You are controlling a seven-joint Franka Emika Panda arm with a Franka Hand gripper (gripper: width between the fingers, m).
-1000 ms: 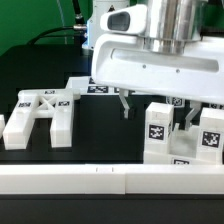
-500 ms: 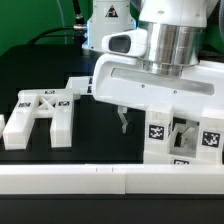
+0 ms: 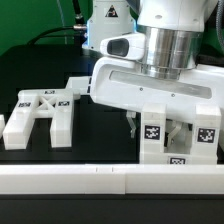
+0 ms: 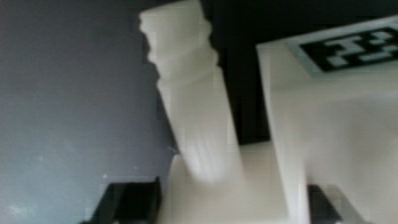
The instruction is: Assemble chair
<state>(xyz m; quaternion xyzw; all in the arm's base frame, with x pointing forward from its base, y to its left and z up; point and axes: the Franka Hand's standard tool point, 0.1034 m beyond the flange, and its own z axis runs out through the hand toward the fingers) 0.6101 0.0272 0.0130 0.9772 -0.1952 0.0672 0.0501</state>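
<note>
Gripper has dropped, straddling the notched block, exterior view's right.

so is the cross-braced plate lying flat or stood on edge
flat: the plate lies on the table, its cross brace facing up

Robotics lab: tag-marked parts on black table.

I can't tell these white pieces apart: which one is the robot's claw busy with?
The upright tagged block at the exterior view's right: the gripper straddles it. The cross-braced plate lies apart, at that view's left.
</note>
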